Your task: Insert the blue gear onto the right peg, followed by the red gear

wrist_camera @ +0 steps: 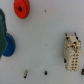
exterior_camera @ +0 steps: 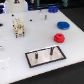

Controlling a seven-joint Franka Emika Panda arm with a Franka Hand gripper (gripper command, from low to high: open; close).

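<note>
The blue gear lies flat on the white table at the exterior view's right. The red gear lies just in front of it, apart from it. The grey black-rimmed plate sits near the front, with the right peg upright and bare beside its twin. In the wrist view the red gear shows whole, and the blue gear is partly hidden by a dark blurred shape that may be part of my gripper. The camera is well above the table. The jaws do not show.
A beige block-shaped part stands on the exterior view's left of the table and also shows in the wrist view. A short dark post stands at the back. The table's front edge runs just below the plate.
</note>
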